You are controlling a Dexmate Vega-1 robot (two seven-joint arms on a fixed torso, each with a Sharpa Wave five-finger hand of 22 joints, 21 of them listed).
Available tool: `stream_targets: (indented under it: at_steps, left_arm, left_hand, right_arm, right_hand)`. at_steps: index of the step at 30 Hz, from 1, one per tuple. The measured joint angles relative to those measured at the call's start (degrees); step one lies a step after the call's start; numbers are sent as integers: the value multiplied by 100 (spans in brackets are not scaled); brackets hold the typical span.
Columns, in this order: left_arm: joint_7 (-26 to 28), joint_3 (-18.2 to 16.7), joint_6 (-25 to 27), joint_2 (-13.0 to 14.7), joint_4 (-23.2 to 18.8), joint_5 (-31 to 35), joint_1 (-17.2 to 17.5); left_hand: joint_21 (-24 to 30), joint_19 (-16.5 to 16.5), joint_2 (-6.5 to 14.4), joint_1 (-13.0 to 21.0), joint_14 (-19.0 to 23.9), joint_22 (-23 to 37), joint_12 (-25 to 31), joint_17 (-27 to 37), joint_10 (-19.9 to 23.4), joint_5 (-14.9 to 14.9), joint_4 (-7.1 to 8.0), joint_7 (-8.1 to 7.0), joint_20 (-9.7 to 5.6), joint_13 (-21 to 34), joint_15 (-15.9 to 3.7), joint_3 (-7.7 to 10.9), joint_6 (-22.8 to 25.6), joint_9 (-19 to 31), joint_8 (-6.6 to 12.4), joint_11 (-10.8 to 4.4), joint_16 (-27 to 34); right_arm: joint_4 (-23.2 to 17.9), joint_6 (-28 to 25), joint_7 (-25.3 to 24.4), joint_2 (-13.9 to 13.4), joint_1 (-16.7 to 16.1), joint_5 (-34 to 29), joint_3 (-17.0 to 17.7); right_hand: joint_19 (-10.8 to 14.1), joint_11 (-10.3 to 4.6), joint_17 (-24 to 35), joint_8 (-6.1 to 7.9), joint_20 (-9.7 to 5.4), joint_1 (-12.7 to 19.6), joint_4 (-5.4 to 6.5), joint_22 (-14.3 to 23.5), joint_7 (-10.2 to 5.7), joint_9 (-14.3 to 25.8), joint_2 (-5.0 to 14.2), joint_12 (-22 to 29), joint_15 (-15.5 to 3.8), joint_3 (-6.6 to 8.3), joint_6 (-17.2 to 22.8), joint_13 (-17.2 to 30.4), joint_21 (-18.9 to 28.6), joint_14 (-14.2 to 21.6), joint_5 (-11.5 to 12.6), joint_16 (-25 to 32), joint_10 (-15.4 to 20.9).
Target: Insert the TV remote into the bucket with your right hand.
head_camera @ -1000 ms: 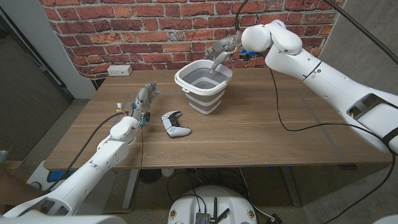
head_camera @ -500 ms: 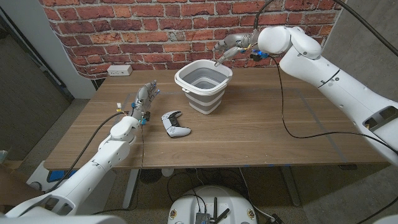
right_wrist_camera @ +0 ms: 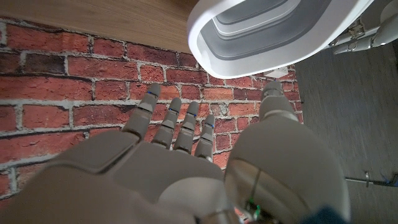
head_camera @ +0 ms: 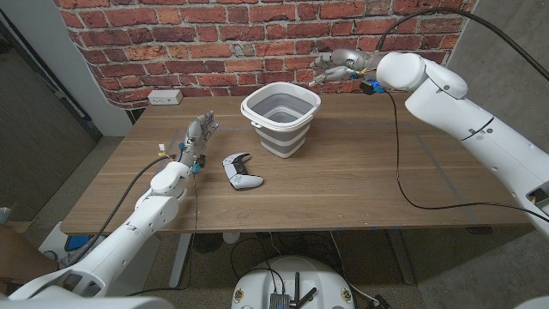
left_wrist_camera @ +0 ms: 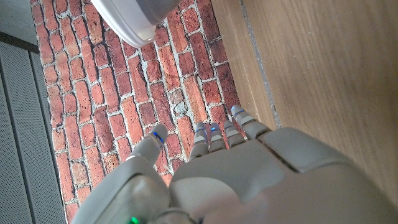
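Note:
A white-rimmed grey collapsible bucket [head_camera: 281, 139] stands upright at the back middle of the table. My right hand [head_camera: 339, 67] hovers above the table's back edge, to the right of the bucket and higher than its rim, with fingers spread and nothing in them. In the right wrist view the right hand [right_wrist_camera: 174, 168] reaches toward the brick wall, and the bucket [right_wrist_camera: 208, 46] shows grey stepped inner walls. My left hand [head_camera: 199, 137] stays at the table's left with fingers apart and empty. The left wrist view shows the left hand [left_wrist_camera: 236, 180] and the bucket's rim [left_wrist_camera: 134, 15].
A white and black game controller [head_camera: 242, 172] lies on the table between my left hand and the bucket. A white power outlet [head_camera: 165, 97] sits on the table's back left corner. A black cable hangs from my right arm over the right side.
My right hand has drawn away from above the bucket's rim, moving right and slightly up. The left hand, bucket and controller have stayed put.

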Motion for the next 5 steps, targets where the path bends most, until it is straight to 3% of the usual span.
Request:
stream_targets:
  at_steps: [3, 4, 5]
  left_arm:
    - [-28, -5, -48, -13, 48, -4, -12]
    - [-28, -6, -48, -21, 66, -4, -23]
    - [-28, -7, -48, -34, 90, -4, -38]
  left_hand:
    - [0, 0, 0, 0, 0, 0, 0, 0, 0, 0, 0, 0, 0, 0, 0, 0, 0, 0, 0, 0, 0]
    - [0, 0, 0, 0, 0, 0, 0, 0, 0, 0, 0, 0, 0, 0, 0, 0, 0, 0, 0, 0, 0]
    - [0, 0, 0, 0, 0, 0, 0, 0, 0, 0, 0, 0, 0, 0, 0, 0, 0, 0, 0, 0, 0]
  right_arm:
    - [0, -8, -275, 0, 0, 284, 0]
    - [-22, -5, -386, -70, -262, 407, 198]
    - [-22, 7, -471, -70, -262, 500, 198]
  right_hand:
    - [21, 29, -11, -22, -26, -31, 0, 0, 28, 0, 29, 0, 27, 0, 28, -27, 0, -119, 14, -81, -33]
    - [12, 8, -22, -39, -71, -38, 0, 0, 31, -14, 22, 0, 16, 0, 31, -44, 0, -145, 14, -86, -55]
    - [-12, 0, -27, -44, -94, -52, 0, 0, 31, -23, 7, 0, 8, 0, 31, -51, 0, -153, 14, -114, -63]
